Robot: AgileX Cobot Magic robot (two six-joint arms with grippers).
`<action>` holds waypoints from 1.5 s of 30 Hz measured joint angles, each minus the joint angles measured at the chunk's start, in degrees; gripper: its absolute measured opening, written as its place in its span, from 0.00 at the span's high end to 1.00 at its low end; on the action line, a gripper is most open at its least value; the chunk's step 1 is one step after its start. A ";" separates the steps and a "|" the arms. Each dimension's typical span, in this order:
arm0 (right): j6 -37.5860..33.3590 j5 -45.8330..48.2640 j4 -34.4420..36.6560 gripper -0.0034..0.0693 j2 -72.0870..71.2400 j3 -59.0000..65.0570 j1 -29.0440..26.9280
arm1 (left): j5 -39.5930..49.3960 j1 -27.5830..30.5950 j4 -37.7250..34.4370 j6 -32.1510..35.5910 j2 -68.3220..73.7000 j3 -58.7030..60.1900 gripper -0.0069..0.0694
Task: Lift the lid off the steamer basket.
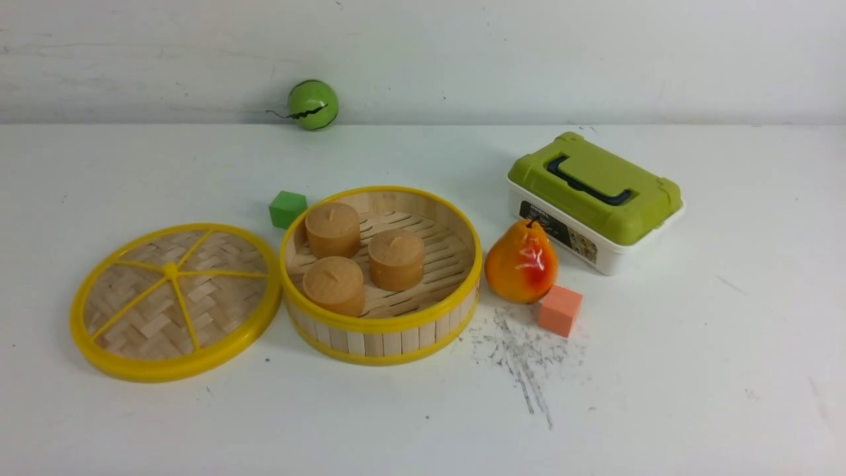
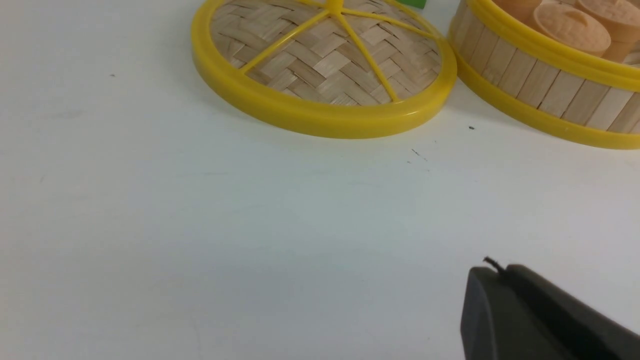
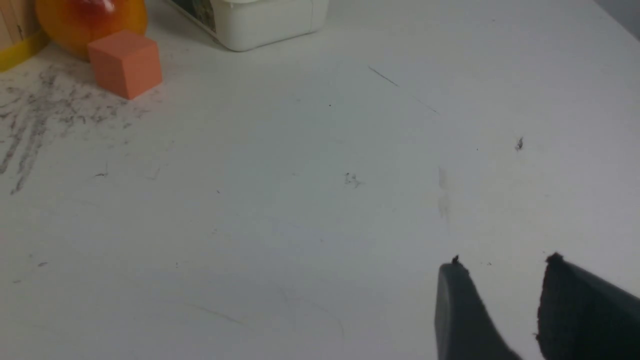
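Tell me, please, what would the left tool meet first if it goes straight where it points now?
Probably the bare white table in front of the lid; depth is unclear, so this is a judgement.

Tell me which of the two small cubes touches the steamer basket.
The green cube, on the far left side of the basket; the orange one sits by the pear.

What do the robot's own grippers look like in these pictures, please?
The left gripper and right gripper both show dark, near-black fingers with narrow, slightly jagged tips. No cable or marking can be made out on them, and the arms themselves are out of view.
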 joint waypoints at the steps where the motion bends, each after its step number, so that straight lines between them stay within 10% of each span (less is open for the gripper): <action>1: 0.00 0.00 0.00 0.62 0.00 0.00 0.00 | 0.00 0.00 0.00 0.00 0.00 0.00 0.91; 45: 0.00 0.00 0.00 0.62 0.00 0.00 0.00 | 0.00 0.00 0.00 0.00 0.00 0.00 0.86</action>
